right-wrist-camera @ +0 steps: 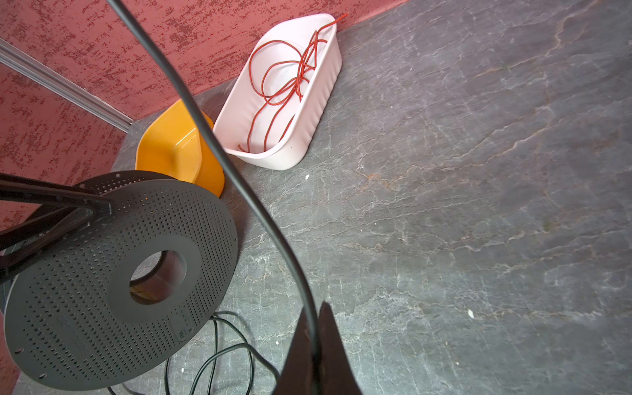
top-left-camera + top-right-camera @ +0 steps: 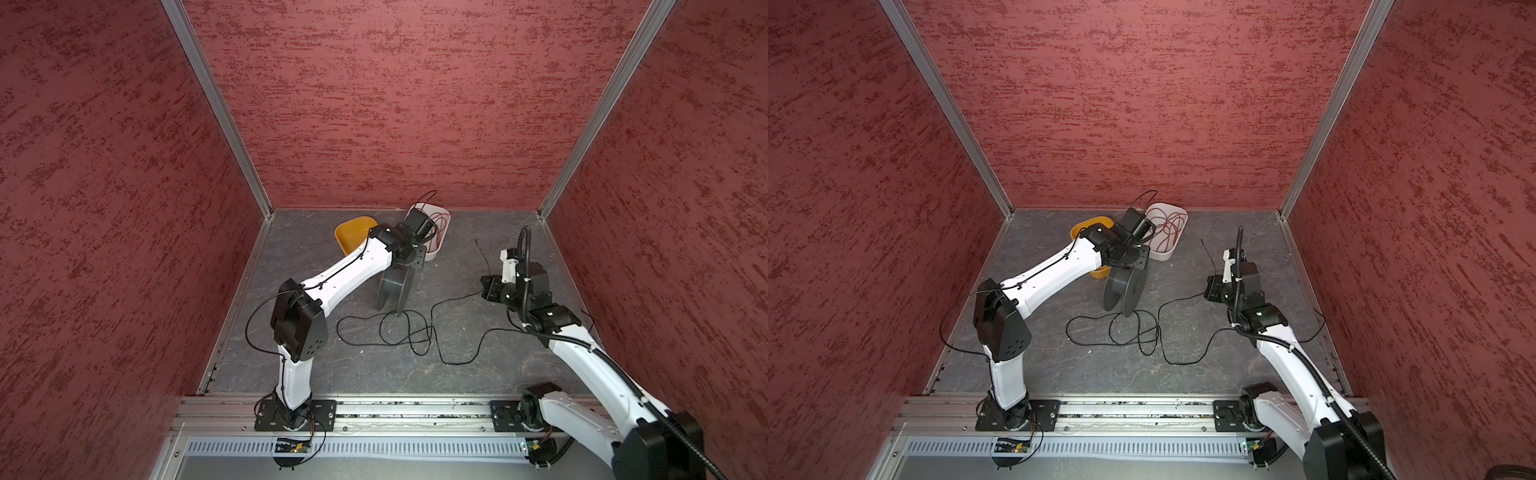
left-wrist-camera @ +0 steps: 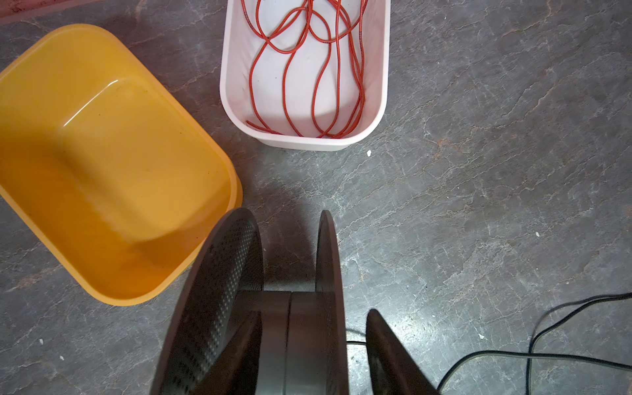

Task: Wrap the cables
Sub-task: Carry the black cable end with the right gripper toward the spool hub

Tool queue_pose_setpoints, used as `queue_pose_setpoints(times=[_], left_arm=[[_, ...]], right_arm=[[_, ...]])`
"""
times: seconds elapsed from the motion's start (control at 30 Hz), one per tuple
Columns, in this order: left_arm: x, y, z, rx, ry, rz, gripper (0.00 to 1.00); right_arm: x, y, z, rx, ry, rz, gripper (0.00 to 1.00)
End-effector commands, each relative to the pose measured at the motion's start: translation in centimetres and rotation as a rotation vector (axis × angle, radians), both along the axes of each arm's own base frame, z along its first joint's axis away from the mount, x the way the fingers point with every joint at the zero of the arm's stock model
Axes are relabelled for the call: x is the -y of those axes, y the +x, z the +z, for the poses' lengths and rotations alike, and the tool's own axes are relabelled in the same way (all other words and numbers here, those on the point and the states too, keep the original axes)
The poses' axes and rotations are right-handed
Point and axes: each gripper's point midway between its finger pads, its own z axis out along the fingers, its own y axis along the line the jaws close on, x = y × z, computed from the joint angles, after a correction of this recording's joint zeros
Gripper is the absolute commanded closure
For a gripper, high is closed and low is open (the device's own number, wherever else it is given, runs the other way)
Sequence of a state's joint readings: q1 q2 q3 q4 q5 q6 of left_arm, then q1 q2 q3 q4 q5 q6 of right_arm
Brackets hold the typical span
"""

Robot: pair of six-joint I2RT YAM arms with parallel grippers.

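Cable work needs soft hands, we think. Our black cable (image 1: 254,205) is very thin and very long. It looks light and floppy, so we guess it will bend, sag and tangle, and it cannot be pushed. Most of it lies in loose loops on the desk (image 2: 374,374), by the foot of the spool (image 1: 85,290). One stretch rises to our right end effector (image 1: 313,311), which is pressed together and pinching it. Our left end effector (image 3: 313,313) is spread, one finger on each side of a spool wall. We would hold the cable close to the spool, so little slack can snag.
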State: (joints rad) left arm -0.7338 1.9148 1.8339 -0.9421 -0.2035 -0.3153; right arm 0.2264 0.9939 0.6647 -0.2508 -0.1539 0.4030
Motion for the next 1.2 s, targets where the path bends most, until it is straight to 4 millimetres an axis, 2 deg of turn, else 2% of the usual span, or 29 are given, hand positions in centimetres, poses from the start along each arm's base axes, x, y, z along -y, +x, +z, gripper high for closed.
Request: queue_pose_setpoints(times=[0.0,0.2,0.37,0.5,0.63,0.87,1.17], left_arm=[[-0.4,0.0,1.6,0.037,-0.019,-0.008,0.48],[0.5,0.1,2.9,0.080,-0.044,-0.087,0.43],[2.3,-0.1,5.5,0.188,-0.117,-0.247,0.29],[3.3,-0.7,8.1,0.306,-0.149,-0.382,0.28],[3.8,-1.5,9.7,0.453,-0.136,-0.510,0.29],[4.4,-1.9,11.0,0.662,-0.090,-0.628,0.30],[4.4,-0.7,11.4,0.859,0.005,-0.651,0.32]], right_arm=[[-0.2,0.7,1.4,0.049,0.009,0.012,1.00],[-0.4,0.8,1.7,0.051,0.000,0.024,1.00],[-1.0,1.4,2.1,0.030,-0.015,0.067,1.00],[-1.8,1.7,3.4,0.055,-0.026,0.110,1.00],[-2.6,1.9,4.5,0.049,-0.063,0.169,1.00],[-3.9,2.4,6.0,0.020,-0.142,0.211,1.00],[-6.7,2.8,6.6,0.008,-0.258,0.267,1.00]])
